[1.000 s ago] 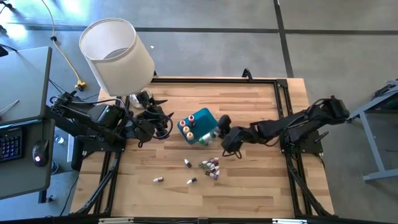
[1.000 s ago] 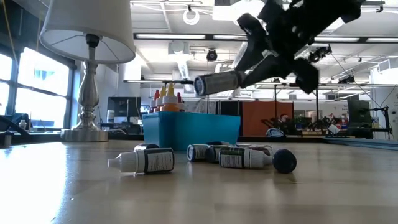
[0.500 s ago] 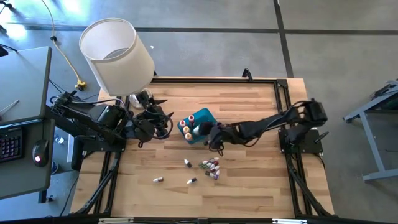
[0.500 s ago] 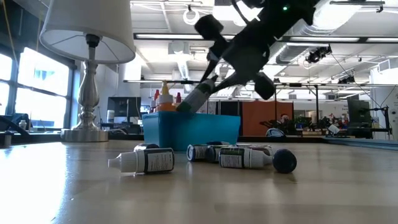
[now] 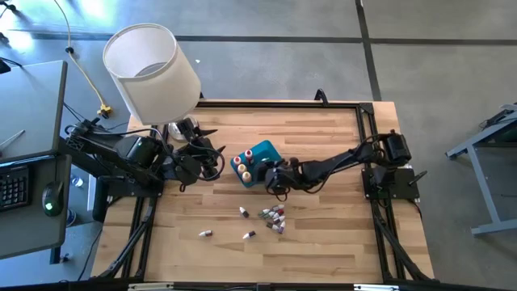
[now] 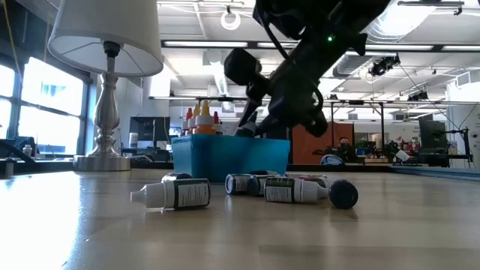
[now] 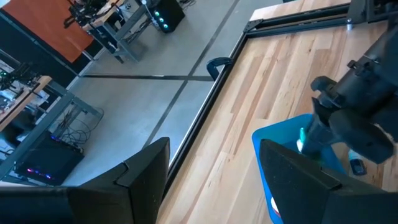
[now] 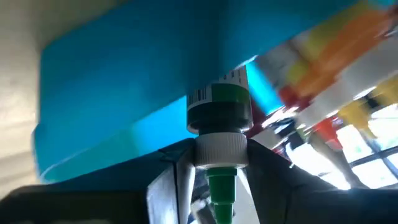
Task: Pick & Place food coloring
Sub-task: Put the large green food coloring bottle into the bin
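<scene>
Right gripper (image 5: 269, 173) (with green bottle (image 8: 219, 112)) now down inside teal bin (image 5: 264, 151).

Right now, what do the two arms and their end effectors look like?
Both arms are dark, near black, built of jointed segments with bulky rounded housings. The left arm carries loose black cabling bunched near its end effector. The right arm is slimmer, with a blocky base joint; a small green light glows on its wrist. The right end effector has two flat dark fingers.

Pale matt wood-plank table (image 5: 323, 137), glossy teal plastic bin (image 6: 225, 154), seemingly cloth lampshade (image 5: 149, 69) on shiny metal base (image 6: 101, 159).
</scene>
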`<state>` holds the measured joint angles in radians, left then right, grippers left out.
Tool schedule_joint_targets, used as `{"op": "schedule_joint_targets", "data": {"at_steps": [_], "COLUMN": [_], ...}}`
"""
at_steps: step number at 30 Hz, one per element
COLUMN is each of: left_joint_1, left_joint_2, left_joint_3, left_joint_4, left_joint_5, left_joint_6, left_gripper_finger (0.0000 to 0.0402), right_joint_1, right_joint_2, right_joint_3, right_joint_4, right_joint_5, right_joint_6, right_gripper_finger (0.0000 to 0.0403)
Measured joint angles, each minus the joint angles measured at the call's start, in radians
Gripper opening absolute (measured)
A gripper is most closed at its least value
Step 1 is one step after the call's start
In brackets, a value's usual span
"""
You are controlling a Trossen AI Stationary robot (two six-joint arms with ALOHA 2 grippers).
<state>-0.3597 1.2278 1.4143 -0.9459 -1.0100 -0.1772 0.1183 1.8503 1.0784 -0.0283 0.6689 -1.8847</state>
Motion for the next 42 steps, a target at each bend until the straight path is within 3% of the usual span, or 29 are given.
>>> {"op": "schedule_joint_targets", "data": {"at_steps": [15, 27, 36, 42], "left_joint_1": [0.0, 0.0, 0.0, 0.0], "left_joint_2": [0.0, 0.0, 0.0, 0.0], "left_joint_3": [0.0, 0.0, 0.0, 0.0], "left_joint_4": [0.0, 0.001, 0.002, 0.002], "left_joint_5": [0.0, -0.001, 0.0, 0.009], "left_joint_6": [0.0, 0.0, -0.007, -0.008], "left_gripper_finger": [0.0243, 0.0243, 0.0243, 0.0243], "right_joint_1": [0.024, 0.062, 0.058, 0.058], "right_joint_2": [-0.001, -0.002, -0.002, -0.002], "right_joint_3": [0.001, 0.0, 0.0, 0.0], "right_joint_4": [0.013, 0.025, 0.112, 0.135], "right_joint_5": [-0.025, -0.082, -0.085, -0.17], "right_joint_6": [-0.088, -0.065, -0.071, -0.079], "right_gripper_finger": [0.0119, 0.0171, 0.0167, 0.0167]}}
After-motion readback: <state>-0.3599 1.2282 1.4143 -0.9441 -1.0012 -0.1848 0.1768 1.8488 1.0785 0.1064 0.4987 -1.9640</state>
